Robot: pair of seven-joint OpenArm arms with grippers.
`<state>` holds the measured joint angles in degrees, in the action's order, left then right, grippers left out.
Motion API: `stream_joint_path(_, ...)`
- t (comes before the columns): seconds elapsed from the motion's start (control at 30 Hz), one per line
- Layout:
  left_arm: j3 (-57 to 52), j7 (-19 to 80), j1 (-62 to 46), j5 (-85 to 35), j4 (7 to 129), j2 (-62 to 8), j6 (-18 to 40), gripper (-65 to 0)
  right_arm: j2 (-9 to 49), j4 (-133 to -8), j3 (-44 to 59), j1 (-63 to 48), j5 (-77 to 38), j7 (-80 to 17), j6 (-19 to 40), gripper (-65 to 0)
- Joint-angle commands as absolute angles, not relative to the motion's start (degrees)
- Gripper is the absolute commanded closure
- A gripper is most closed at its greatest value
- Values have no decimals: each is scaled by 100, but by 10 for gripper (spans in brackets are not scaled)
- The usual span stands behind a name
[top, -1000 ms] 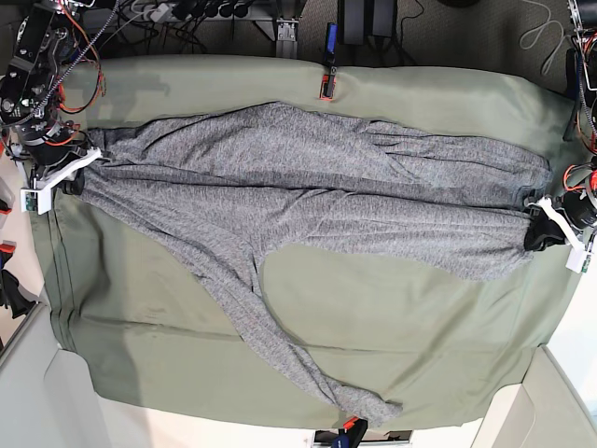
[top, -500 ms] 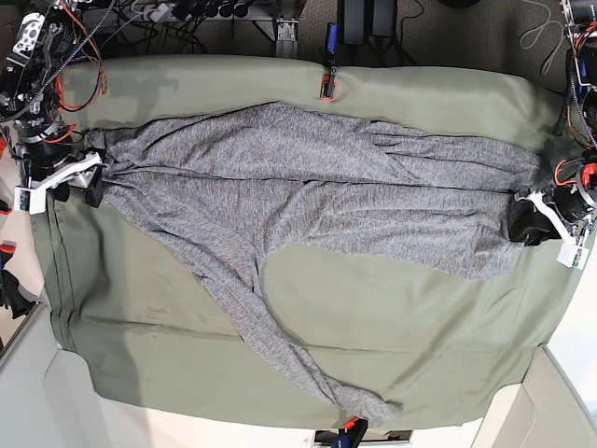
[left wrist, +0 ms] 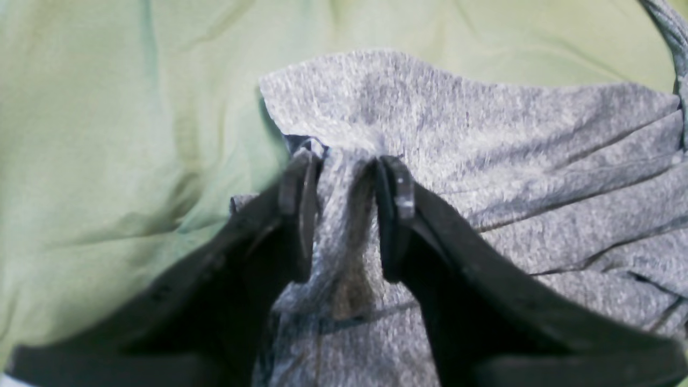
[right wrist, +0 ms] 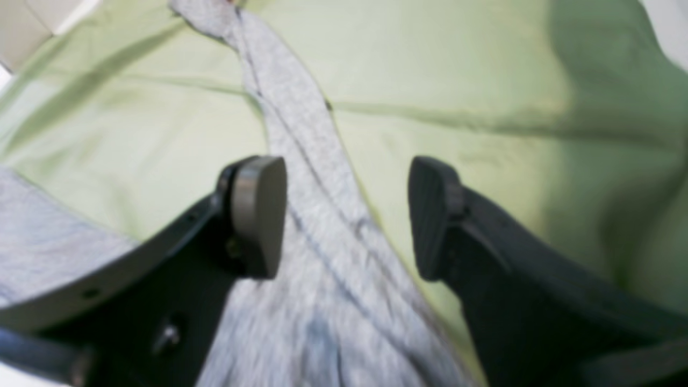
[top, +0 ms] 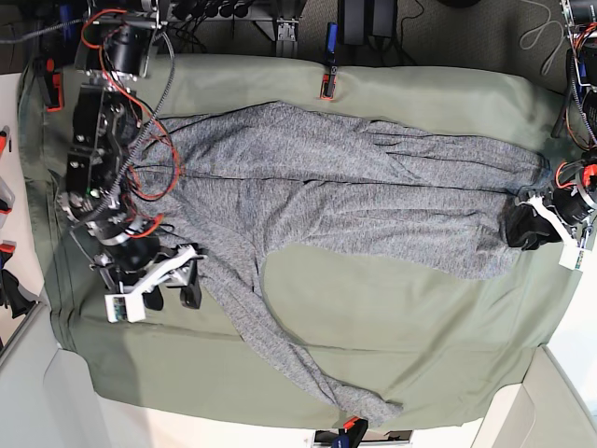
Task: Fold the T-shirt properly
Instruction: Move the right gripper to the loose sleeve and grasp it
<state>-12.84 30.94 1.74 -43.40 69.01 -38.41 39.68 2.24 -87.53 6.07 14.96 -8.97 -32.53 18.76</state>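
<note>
The right claw (top: 173, 285) has let go of the T-shirt (top: 336, 187) edge at 9 o'clock and swung in over the desk (top: 401, 327), now hanging toward 8 o'clock of the base view with its jaws spread apart, a strip of grey cloth running between them in its wrist view without being pinched. The left claw (top: 524, 227) has barely shifted at 3 o'clock and is part open around a bunched fold of the T-shirt. The garment lies stretched across the olive cloth (top: 438, 93), one long sleeve-like strip trailing toward 6 o'clock.
</note>
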Motion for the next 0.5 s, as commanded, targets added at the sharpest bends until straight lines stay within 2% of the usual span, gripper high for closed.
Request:
stream_joint_path(0.0, -1343, 3052, 268, -4434, 6993, -3986, 4000, -218, 268, -8521, 416, 1789, -720, -3096, 1680, -358)
stream_joint_path(0.23, -1343, 3218, 250, -4440, 6993, -3986, 4000, -218, -3, -6272, -628, 2781, 292, -2974, 930, -358)
stream_joint_path(0.4, -1343, 3218, 252, -4519, 6993, -3986, 4000, -218, -283, -5881, -738, 2873, 624, -2910, 775, -353)
stream_joint_path(0.43, -1343, 3216, 255, -4521, 6993, -3986, 4000, -218, -296, -5881, -738, 2873, 626, -2912, 777, -320)
stream_joint_path(0.47, -1343, 3214, 255, -4521, 6993, -3986, 4000, -218, -301, -5881, -738, 2873, 626, -2915, 777, -259)
